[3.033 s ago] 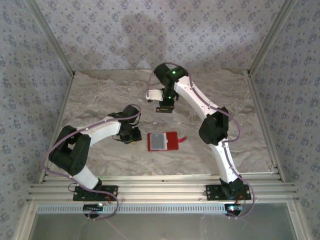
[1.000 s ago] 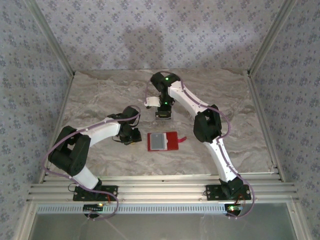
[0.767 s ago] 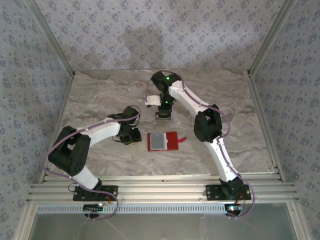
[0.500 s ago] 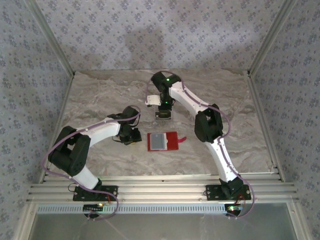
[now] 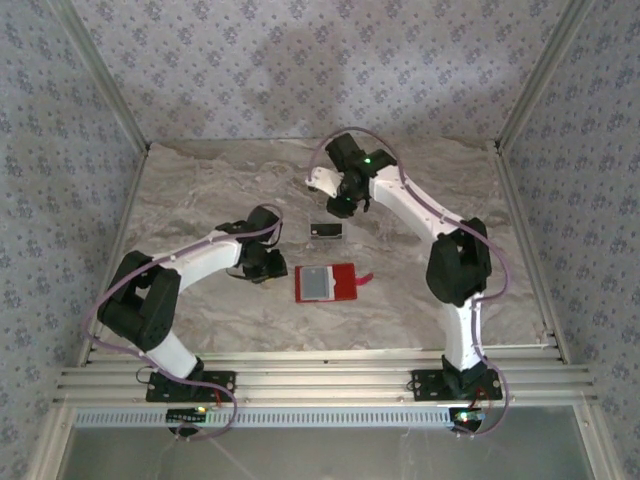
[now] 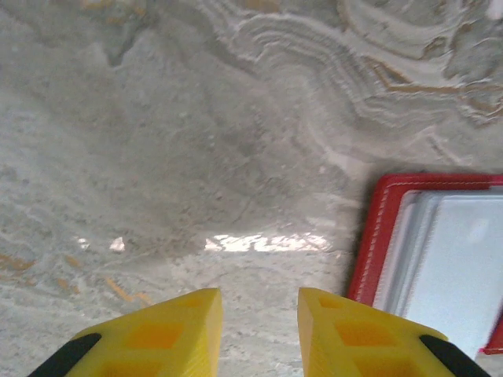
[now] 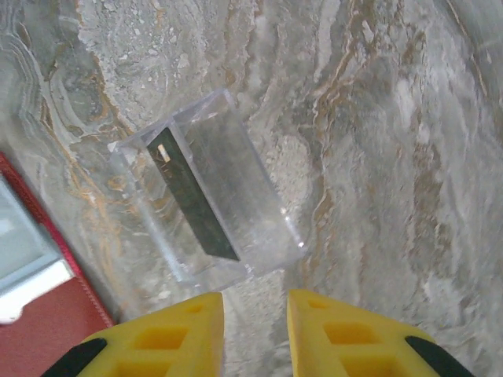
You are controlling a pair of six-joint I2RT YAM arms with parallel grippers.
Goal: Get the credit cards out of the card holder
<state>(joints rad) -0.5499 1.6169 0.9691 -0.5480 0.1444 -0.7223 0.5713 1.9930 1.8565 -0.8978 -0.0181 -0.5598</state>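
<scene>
The likeliest trouble lay with the card holder (image 5: 340, 285), which sat open and flat near the middle of the bench (image 5: 190, 200) with nothing pinning it. If a card were pulled from its pale pocket (image 5: 317, 282), I judged the whole wallet would slide or fold rather than give the card up (whether that pocket held another card, I could not tell). The left end effector (image 6: 259, 300) hovered just beside the holder's left edge, its yellow fingers a little apart and empty, so a careless descent could nudge the red rim instead of pressing it down. One credit card (image 5: 327, 229) stood in a clear plastic box on the bench just beyond the holder and apart from it. The right end effector (image 7: 254, 302) hung above the card's near edge, fingers parted and holding nothing. The thin card stood inside the box, so any regrasp would risk knocking the box. As for room, the bench lay open to the left, the right and the far side of the holder, with the patterned walls (image 5: 90, 150) well off. The tightest spot was the centre, where both arms converged.
</scene>
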